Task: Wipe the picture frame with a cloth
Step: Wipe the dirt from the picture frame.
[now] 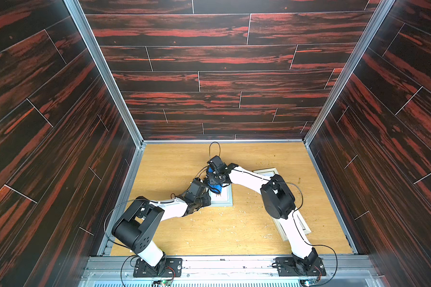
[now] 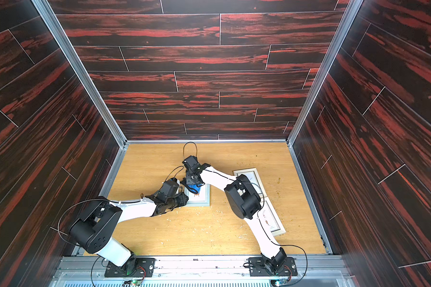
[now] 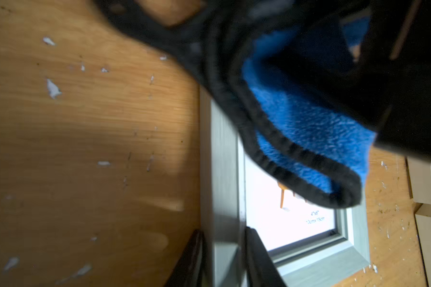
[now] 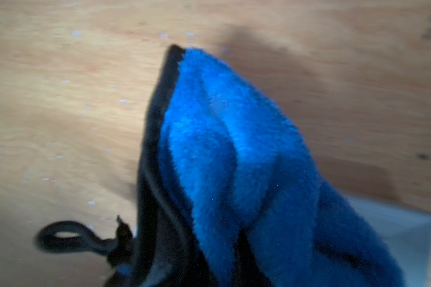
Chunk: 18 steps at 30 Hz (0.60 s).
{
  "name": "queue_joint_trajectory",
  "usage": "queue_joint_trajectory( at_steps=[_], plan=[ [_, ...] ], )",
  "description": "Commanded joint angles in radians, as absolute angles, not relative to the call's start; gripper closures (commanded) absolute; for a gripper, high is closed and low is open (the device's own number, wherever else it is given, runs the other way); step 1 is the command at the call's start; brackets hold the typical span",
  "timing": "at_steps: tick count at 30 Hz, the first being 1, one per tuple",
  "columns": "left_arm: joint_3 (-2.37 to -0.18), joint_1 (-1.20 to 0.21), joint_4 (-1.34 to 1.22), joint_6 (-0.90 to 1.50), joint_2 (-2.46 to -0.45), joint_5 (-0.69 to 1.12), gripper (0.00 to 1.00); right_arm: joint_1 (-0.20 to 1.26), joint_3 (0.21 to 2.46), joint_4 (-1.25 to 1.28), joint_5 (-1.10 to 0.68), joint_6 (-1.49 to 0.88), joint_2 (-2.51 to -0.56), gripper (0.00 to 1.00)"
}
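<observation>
– Top views, both, show the frame. Position?
– Flat on the table, near the middle, between the two arms. Grey-green moulding.
– State of the left gripper?
– Noted from the left wrist view: the jaws straddle one side rail close to a corner. One finger sits against the outer edge, the other on the glass side, with the rail pinched between them. Clamped on the frame.
– And the right gripper?
– It points down over the frame's far left corner. The jaws are together on the cloth, and the fingertips are buried in the fabric.
– Where exactly is the cloth?
– Bunched, hanging from the right gripper above that far corner. In the left wrist view a black-edged fold hangs over the white print. I cannot tell whether it touches the glass. The right wrist view shows blue folds with a black loop free beside them.
– Other items?
– Two cream frames lie on the right side of the table, partly under the right arm and apart from the grey-green one. White flecks are scattered on the board near the frame.
</observation>
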State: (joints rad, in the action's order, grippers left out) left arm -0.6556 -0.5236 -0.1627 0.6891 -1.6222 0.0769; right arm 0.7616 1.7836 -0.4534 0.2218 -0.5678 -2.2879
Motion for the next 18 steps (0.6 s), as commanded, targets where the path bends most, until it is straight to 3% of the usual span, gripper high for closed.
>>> queue_joint_trajectory(
  at_steps=[1,5,10,18],
  plan=[
    [-0.600,-0.514,0.035,0.704,-1.666,0.035,0.70,0.687,1.670,-0.488,0.264,-0.567,-2.247,1.00],
    [-0.611,-0.515,0.035,0.705,-1.677,0.043,0.69,0.750,1.717,-0.479,0.179,-0.573,-2.281,1.00],
    [-0.621,-0.515,0.054,0.701,-1.672,0.040,0.69,0.792,1.832,-0.561,0.222,-0.578,-2.335,1.00],
    [-0.613,-0.514,0.054,0.711,-1.683,0.012,0.68,0.722,1.644,-0.538,0.282,-0.512,-2.190,1.00]
  ],
)
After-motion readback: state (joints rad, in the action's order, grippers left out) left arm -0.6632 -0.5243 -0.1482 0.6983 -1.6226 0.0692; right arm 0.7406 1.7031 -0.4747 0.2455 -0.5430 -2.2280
